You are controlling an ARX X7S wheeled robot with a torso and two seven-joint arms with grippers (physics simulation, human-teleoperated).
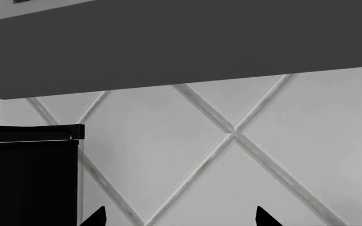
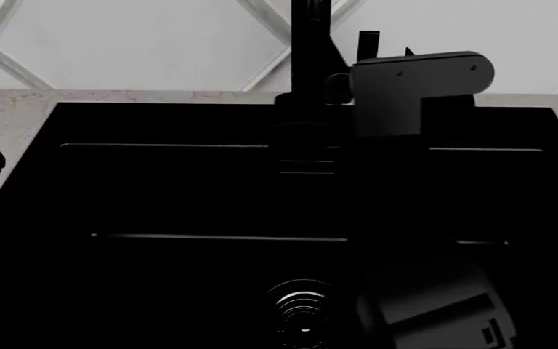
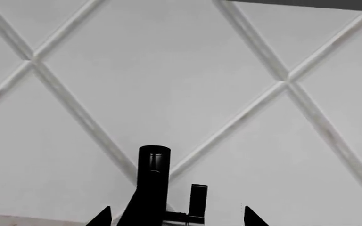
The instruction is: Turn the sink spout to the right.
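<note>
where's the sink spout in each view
Head view: the sink spout rises at top centre behind the sink, just beside the right hand.
Right wrist view: it stands at bottom centre, between the hand's fingertips.
Left wrist view: its top just shows at the bottom right edge.
Shared landmark: the white diamond-tiled wall.

The slim black sink spout (image 2: 310, 58) stands upright at the back rim, centred. Below it lies the wide black sink (image 2: 163, 189), with its ringed drain (image 2: 304, 309) near the front.

One sink (image 2: 163, 189), one sink spout (image 2: 310, 43), one drain (image 2: 304, 309), one side lever (image 2: 368, 43)
</note>
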